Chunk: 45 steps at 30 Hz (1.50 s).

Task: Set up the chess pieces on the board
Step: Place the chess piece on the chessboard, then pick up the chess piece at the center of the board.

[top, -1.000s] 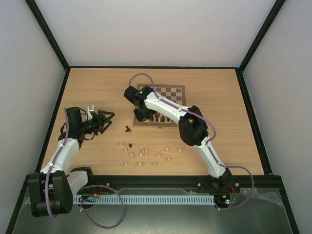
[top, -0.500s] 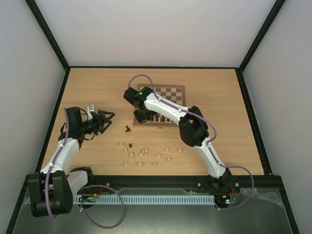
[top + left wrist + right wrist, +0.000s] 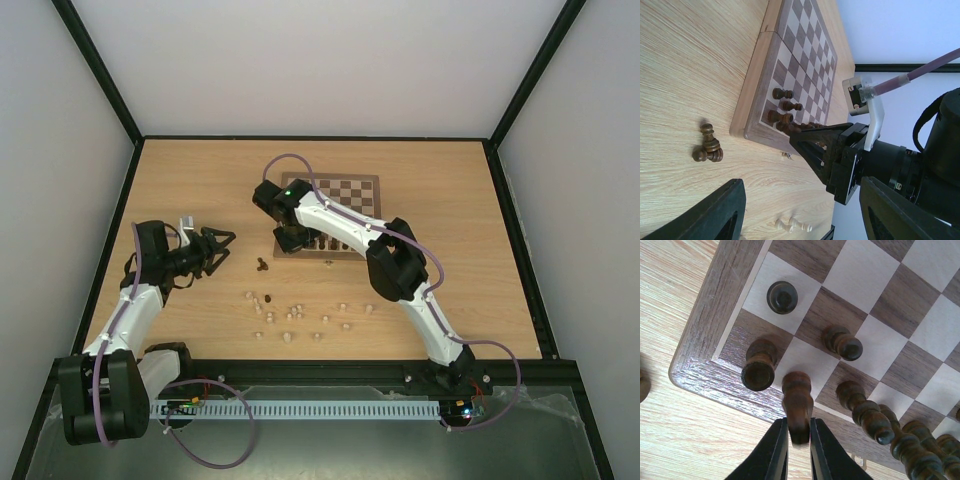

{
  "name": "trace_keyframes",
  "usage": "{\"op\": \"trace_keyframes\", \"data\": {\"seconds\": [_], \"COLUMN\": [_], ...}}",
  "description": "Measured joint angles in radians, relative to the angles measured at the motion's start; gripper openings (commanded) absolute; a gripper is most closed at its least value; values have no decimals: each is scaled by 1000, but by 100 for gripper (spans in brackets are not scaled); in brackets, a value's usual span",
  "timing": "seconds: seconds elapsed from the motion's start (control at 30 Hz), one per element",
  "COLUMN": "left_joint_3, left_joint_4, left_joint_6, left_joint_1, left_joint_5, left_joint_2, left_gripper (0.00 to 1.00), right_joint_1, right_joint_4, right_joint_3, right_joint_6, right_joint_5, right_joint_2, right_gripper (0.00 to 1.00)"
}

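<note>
The board [image 3: 346, 187] lies at the table's far centre, also in the left wrist view [image 3: 805, 55]. My right gripper [image 3: 290, 238] is over its near-left corner, shut on a dark brown piece [image 3: 797, 402] that stands on a cream square in the edge row; the gripper [image 3: 799, 432] grips its top. Other dark pieces [image 3: 759, 371] stand around it on the board's edge [image 3: 705, 340]. My left gripper [image 3: 222, 245] is open and empty left of the board, above the table [image 3: 805, 215]. Loose dark pieces [image 3: 262, 265] lie on the table between the two grippers.
Several pale pieces [image 3: 290, 315] lie scattered on the tabletop nearer the arm bases; two show in the left wrist view [image 3: 790, 225]. The loose dark pieces [image 3: 707, 147] lie just off the board's corner. Black frame rails border the table.
My right gripper has shifted very slightly with the dark piece held in it. The left arm has not moved.
</note>
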Motion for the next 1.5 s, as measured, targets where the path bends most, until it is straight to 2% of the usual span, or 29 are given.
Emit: {"op": "trace_keyframes", "data": {"seconds": [0.37,0.57,0.7,0.8,0.9,0.97,1.1,1.23,1.5], "left_joint_3": [-1,-1,-1,-1,0,2,13,13,21], "left_joint_4": [1,1,2,0,-6,-25,-72,-116,-216], "left_joint_6": [0,0,5,15,32,52,89,116,152], "left_joint_1": [0,0,0,0,0,0,11,32,83], "left_joint_5": [0,0,0,-1,-8,-18,-42,-63,-105], "left_joint_2": [0,0,3,5,5,2,-11,-30,-151], "left_gripper": [65,67,75,81,88,98,99,100,100], "right_joint_1": [0,2,11,29,55,68,96,136,243], "right_joint_4": [-3,-3,13,49,106,156,271,357,401], "right_joint_3": [0,0,-13,-74,-185,-277,-447,-558,-535], "right_joint_6": [1,5,3,6,8,11,30,51,78], "right_joint_5": [4,16,26,21,-11,-52,-149,-216,-230], "right_joint_2": [0,-6,-61,-165,-310,-402,-505,-491,-378], "right_gripper": [18,34,42,46,47,46,44,40,40]}}
